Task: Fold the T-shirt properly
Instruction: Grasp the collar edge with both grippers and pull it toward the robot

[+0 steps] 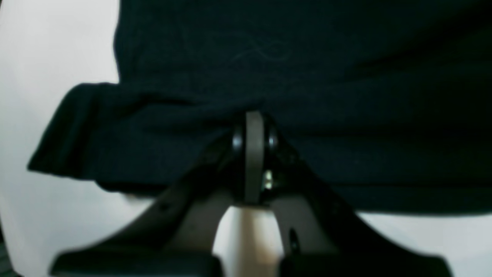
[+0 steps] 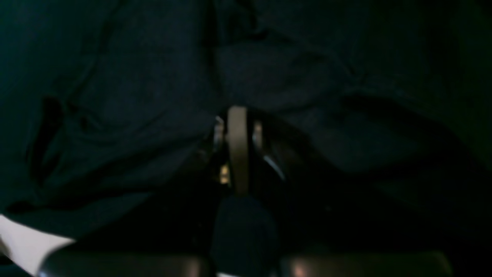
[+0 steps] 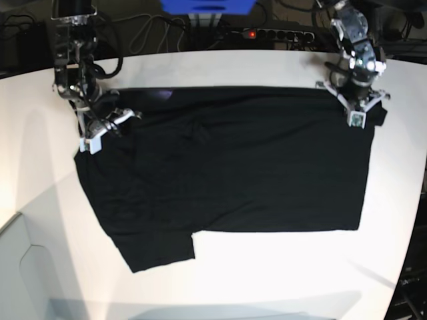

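Observation:
The black T-shirt (image 3: pixel 233 167) lies spread on the white table (image 3: pixel 280 273), with one sleeve sticking out at the lower left. My left gripper (image 3: pixel 357 117) is at the shirt's far right corner. In the left wrist view its jaws (image 1: pixel 254 115) are closed together on a folded edge of the T-shirt (image 1: pixel 307 57). My right gripper (image 3: pixel 93 141) is at the shirt's far left corner. In the right wrist view it (image 2: pixel 237 109) is shut, with dark wrinkled T-shirt cloth (image 2: pixel 134 96) bunched around its tip. The orange-red neck mark does not show.
A power strip (image 3: pixel 280 33) with a red light and cables lie behind the table's far edge. A blue object (image 3: pixel 207 5) stands at the back centre. The table's curved front edge runs along the lower left, with a grey panel (image 3: pixel 20 267) beyond it.

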`<state>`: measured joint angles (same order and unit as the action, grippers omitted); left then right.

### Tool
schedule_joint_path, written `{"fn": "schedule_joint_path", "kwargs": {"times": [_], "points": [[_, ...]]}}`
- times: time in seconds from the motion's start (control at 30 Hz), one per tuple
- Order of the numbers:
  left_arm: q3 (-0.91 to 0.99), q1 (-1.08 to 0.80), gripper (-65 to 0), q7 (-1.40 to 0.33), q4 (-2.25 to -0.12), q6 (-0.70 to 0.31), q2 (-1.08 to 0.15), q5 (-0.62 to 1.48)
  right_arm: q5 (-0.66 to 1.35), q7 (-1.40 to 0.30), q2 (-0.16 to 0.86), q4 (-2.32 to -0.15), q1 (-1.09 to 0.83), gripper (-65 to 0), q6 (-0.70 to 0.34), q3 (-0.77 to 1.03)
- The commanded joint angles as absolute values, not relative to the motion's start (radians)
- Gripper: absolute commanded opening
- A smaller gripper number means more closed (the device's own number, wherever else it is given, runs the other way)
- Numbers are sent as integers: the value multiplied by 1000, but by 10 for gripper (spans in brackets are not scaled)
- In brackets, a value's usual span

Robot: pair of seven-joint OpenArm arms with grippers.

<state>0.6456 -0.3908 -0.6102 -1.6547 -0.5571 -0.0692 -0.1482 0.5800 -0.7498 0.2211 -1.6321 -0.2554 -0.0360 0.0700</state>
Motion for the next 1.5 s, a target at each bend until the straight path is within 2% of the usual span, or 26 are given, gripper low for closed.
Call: {"fn": "schedule_joint_path", "kwargs": {"times": [0.0,0.3,0.57,1.07,1.47], "points": [[645,-435,-650,-714,-1650,-582,-64,-176,513,-825,242,-1623,-288,-650,-10,93],[651,-549,-650,-711,-1649,-582,-64,-56,515,-823,248,-1636,-371,-650,-10,114],[651,-601,-650,-708,-1658,-582,-35,-50,513,-823,248,-1745,-450,-650,-10,116],[650,-644,-650,-707,-1666,-582,-12,-48,513,-825,246,-1753,-440,-650,-10,116],[653,-642,-650,-707,-1712,-582,1,-48,513,-858,242,-1919,-400,-650,-8,185]]}}
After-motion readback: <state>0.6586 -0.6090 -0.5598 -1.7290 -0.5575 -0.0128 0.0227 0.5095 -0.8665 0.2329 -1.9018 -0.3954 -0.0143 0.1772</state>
